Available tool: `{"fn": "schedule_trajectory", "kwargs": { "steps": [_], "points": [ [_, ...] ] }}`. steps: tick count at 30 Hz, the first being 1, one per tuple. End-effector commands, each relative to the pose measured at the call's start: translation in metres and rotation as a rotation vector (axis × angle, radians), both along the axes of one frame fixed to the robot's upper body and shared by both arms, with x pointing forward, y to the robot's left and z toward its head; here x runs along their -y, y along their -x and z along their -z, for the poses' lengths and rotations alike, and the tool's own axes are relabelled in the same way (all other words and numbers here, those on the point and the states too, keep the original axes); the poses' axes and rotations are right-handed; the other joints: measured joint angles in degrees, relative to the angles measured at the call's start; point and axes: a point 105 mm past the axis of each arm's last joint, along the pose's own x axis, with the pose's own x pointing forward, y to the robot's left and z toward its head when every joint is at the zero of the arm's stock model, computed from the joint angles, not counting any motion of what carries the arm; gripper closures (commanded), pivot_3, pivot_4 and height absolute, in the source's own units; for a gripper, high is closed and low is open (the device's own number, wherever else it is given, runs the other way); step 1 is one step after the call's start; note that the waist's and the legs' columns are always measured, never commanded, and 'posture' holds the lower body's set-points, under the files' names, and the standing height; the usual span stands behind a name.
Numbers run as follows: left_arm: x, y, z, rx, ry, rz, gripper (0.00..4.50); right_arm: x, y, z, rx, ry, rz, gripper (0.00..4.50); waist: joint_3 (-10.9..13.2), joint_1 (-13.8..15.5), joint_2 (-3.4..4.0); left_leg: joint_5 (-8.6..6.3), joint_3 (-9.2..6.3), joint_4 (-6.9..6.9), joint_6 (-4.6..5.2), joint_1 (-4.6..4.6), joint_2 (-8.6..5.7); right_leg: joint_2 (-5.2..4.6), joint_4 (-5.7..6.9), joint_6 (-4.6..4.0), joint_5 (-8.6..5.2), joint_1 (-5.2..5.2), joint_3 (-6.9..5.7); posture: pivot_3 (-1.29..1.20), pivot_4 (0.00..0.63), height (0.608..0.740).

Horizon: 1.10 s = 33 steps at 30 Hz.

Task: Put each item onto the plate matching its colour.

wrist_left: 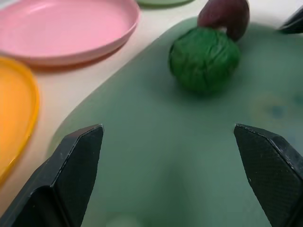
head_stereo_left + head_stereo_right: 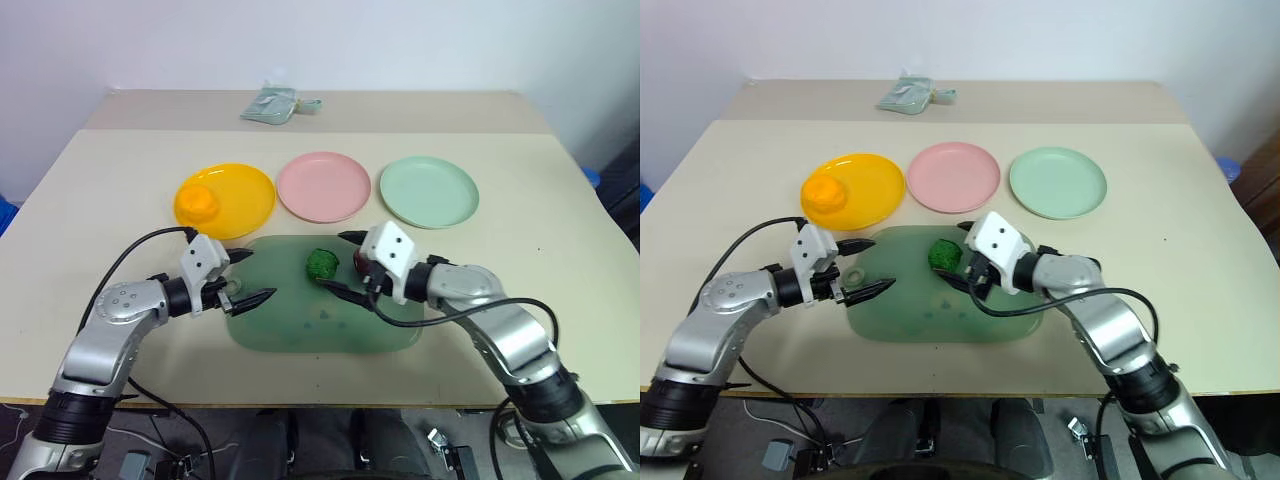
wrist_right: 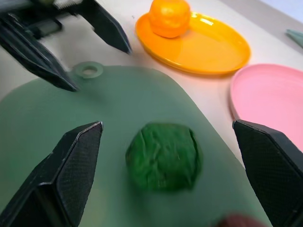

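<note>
Though half-hidden overhead, purplish-red ball (image 1: 225, 16) beside green ball (image 1: 203, 57), both pincers agape.

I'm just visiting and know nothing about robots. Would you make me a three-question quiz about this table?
1. True or false: the orange ball lies on the yellow plate.
2. What does the green ball rest on? A pink plate, B tray, C mint plate
3. Fill in: both the left pincer and the right pincer are ____.

Key: 1 true; 2 B; 3 open.
</note>
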Motion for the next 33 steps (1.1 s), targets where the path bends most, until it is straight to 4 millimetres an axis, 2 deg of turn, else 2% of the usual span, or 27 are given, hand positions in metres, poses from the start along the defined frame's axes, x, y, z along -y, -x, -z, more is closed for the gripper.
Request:
{"fn": "schedule_trajectory", "kwargs": {
  "steps": [1, 9, 14, 15, 18, 21, 23, 25, 27, 29, 33],
  "points": [
    [-0.003, 0.009, -0.018, 0.057, 0.011, 0.015, 0.03, -0.005, -0.007, 0.002, 0.004, 0.039, 0.020, 0.00, 0.0, 0.0, 0.00, 0.00, 0.00, 0.00, 0.00, -0.01, 0.00, 0.00, 0.00, 0.00, 0.00, 0.00, 0.00, 0.00, 0.150, 0.740],
    [-0.002, 0.029, -0.013, 0.010, 0.028, 0.013, 0.03, -0.015, -0.009, 0.009, -0.060, 0.060, 0.012, 0.00, 0.0, -0.3, 0.02, 0.00, 0.00, -0.02, 0.00, -0.12, 0.00, 0.00, 0.01, 0.00, 0.00, -0.15, -0.01, 0.00, 0.150, 0.740],
    [-0.003, 0.030, -0.013, 0.009, 0.030, 0.002, 0.00, -0.018, -0.009, 0.006, -0.061, 0.056, 0.016, 2.27, 0.0, -0.2, 0.02, 0.00, 0.00, -0.02, 0.00, -0.15, -0.01, 0.00, 0.02, 0.00, 0.00, -0.17, -0.01, 0.00, 0.150, 0.740],
    [-0.003, 0.030, -0.013, 0.010, 0.031, 0.000, 0.00, -0.018, -0.008, 0.004, -0.047, 0.056, 0.009, 2.50, 0.0, -0.2, 0.02, 0.00, 0.00, -0.02, 0.00, -0.16, 0.00, 0.00, 0.02, 0.00, 0.00, -0.19, -0.01, 0.00, 0.150, 0.740],
    [-0.006, 0.026, -0.017, 0.021, 0.059, -0.024, 0.00, -0.021, -0.004, -0.010, 0.024, 0.034, -0.029, 2.55, 0.0, -0.3, 0.03, 0.00, 0.00, -0.02, 0.00, -0.25, -0.01, 0.00, 0.04, 0.00, 0.01, -0.29, -0.01, 0.00, 0.150, 0.740],
    [-0.008, 0.024, -0.020, 0.025, 0.073, -0.035, 0.00, -0.016, -0.007, -0.042, 0.097, -0.052, -0.023, 2.55, 0.0, -0.3, 0.03, 0.01, 0.00, 0.02, -0.02, -0.49, -0.01, 0.01, 0.10, 0.01, 0.01, -0.56, -0.01, 0.00, 0.150, 0.740],
    [-0.008, 0.025, -0.020, 0.026, 0.076, -0.035, 0.00, -0.001, -0.020, -0.066, 0.129, -0.125, 0.060, 2.55, 0.0, -0.3, 0.03, 0.02, 0.00, 0.07, -0.03, -0.59, -0.01, 0.02, 0.13, 0.03, 0.02, -0.64, -0.01, 0.00, 0.150, 0.740],
    [-0.007, 0.025, -0.023, 0.031, 0.094, -0.034, 0.00, 0.027, -0.045, -0.084, 0.166, -0.152, 0.221, 2.55, 0.0, -0.3, 0.03, 0.02, 0.00, 0.13, -0.03, -0.61, -0.01, 0.02, 0.15, 0.03, 0.02, -0.63, -0.02, 0.00, 0.150, 0.740],
    [-0.005, 0.025, -0.027, 0.036, 0.120, -0.026, 0.00, 0.064, -0.073, -0.091, 0.194, -0.138, 0.416, 2.55, 0.0, -0.1, 0.03, 0.02, -0.01, 0.14, -0.03, -0.60, -0.01, 0.02, 0.15, 0.03, 0.02, -0.62, -0.03, 0.00, 0.150, 0.740],
    [0.001, 0.027, -0.029, 0.040, 0.143, -0.010, 0.00, 0.099, -0.095, -0.086, 0.184, -0.099, 0.578, 2.55, 0.0, 0.0, 0.02, 0.05, -0.02, 0.16, -0.09, -0.60, -0.02, 0.01, 0.13, 0.02, 0.02, -0.59, -0.06, 0.00, 0.150, 0.740],
    [0.011, 0.031, -0.028, 0.031, 0.160, 0.023, 0.00, 0.132, -0.117, -0.062, 0.135, -0.042, 0.697, 2.55, 0.0, -0.4, 0.04, 0.17, 0.01, 0.15, -0.30, -0.65, -0.04, 0.00, 0.06, 0.02, 0.02, -0.60, -0.06, 0.00, 0.150, 0.740]
  ]
}}
